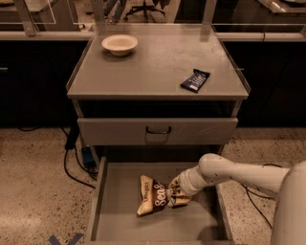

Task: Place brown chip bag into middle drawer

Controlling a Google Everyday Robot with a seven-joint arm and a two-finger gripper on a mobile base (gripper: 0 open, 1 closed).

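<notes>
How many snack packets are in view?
2. The brown chip bag lies in the middle drawer, with the gripper at its right end; a dark snack bar sits on the cabinet top, right side. The closed drawer could hide more.

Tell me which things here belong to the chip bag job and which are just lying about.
Job: brown chip bag, in the open middle drawer; tool at the bag's right edge.
Lying about: bowl and blue snack bar on the cabinet top.

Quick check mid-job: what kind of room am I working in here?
Likely an office or lab workspace: a grey metal drawer cabinet, an office chair behind it, cables on the speckled floor. The hand is at the brown chip bag in the middle drawer.
</notes>
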